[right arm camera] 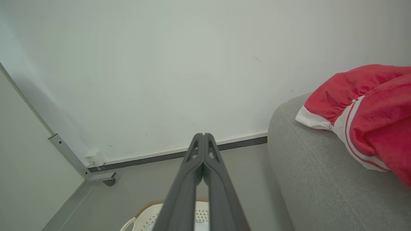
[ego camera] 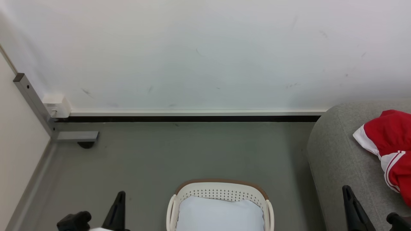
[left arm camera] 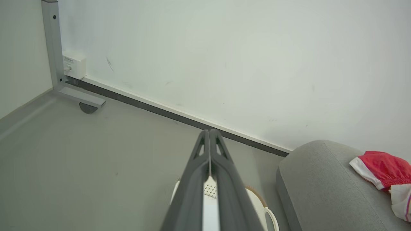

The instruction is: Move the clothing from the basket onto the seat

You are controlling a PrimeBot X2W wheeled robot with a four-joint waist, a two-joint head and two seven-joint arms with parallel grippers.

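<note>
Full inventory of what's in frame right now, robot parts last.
laundry basket: one, cream with brown rim, on the floor, bottom centre of the head view
pad: one, white, inside the basket
sports garments: a heap, piece count unclear, red with white trim, on the sofa
sofa: one, grey fabric, right of the basket
metal frame: one, grey, left corner by the wall
wall box: one, white, at the skirting beside the frame
left gripper: one, dark fingers shut, empty
right gripper: one, dark fingers shut, empty
</note>
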